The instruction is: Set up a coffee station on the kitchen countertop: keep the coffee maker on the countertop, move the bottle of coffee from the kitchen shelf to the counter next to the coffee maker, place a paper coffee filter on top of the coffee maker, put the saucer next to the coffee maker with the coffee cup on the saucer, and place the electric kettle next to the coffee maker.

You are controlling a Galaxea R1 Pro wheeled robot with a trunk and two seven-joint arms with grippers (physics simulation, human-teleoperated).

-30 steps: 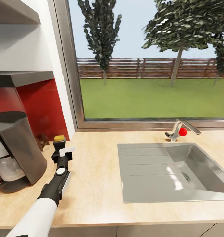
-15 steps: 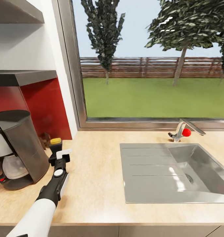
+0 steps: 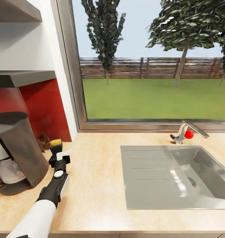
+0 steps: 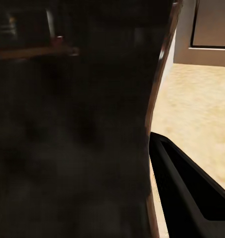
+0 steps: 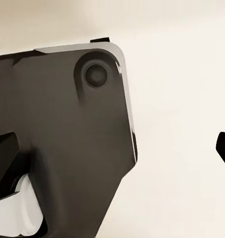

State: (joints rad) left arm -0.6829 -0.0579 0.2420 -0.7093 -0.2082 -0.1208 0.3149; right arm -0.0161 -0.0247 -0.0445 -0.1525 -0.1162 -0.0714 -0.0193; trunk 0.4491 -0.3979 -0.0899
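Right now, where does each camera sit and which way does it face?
Head view: up on the robot, looking down over the kitchen countertop; the left arm reaches to the bottle of coffee.
Left wrist view: looking along the left end effector, hard against the bottle's dark side, shared with head view.
Right wrist view: facing a dark robot part.

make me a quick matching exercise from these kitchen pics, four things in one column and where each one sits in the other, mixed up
Things:
1. coffee maker
2. bottle of coffee
3. sink
4. tap

Places:
a. by the window sill, behind the basin
b. at the left gripper, just right of the coffee maker
c. on the countertop at the far left, under the shelf
d. set into the countertop on the right

Pairs: 1-c, 2-b, 3-d, 4-a
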